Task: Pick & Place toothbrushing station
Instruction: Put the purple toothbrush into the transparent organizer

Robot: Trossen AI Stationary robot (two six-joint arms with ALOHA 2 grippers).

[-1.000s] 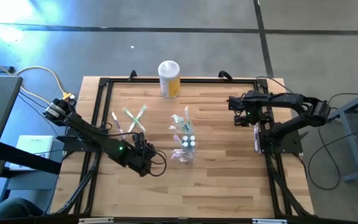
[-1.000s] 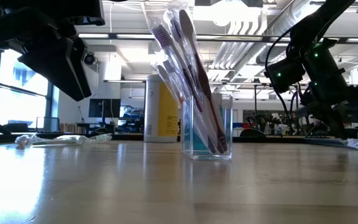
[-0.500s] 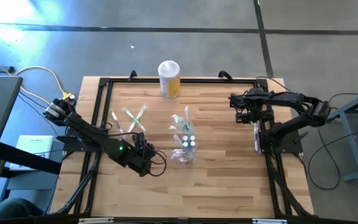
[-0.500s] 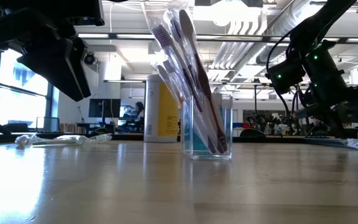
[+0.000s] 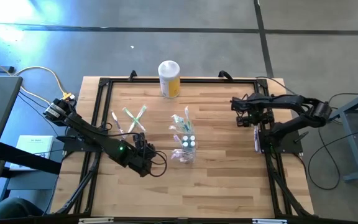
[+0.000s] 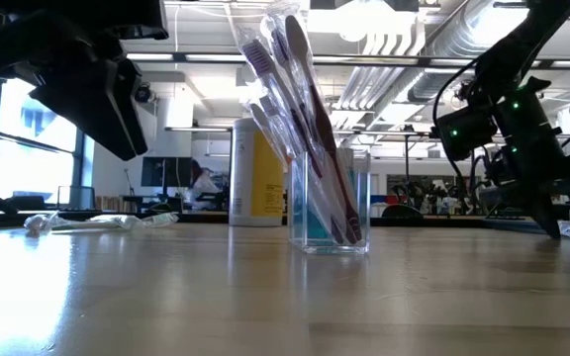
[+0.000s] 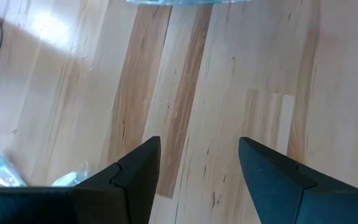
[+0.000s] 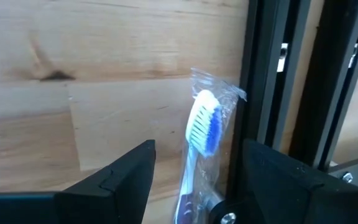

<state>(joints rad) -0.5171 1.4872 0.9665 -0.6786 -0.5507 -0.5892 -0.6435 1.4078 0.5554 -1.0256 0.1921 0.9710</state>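
Overhead: cup (image 5: 186, 148) at table centre, brushes standing in it; loose brushes (image 5: 131, 118) lie just left. Left gripper (image 5: 143, 142) hangs between them, jaws apart, empty. Right wrist view: right gripper (image 8: 194, 180), jaws apart, hovers over wrapped brush (image 8: 199, 143) by the frame rail. It looks light and slippery; pinch mid-handle.

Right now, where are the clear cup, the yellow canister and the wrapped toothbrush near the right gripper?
clear cup (image 6: 330, 213): low view, its front wall.
yellow canister (image 5: 169, 86): high view, its yellow side.
wrapped toothbrush (image 8: 201, 124): right wrist view, its bristle head.
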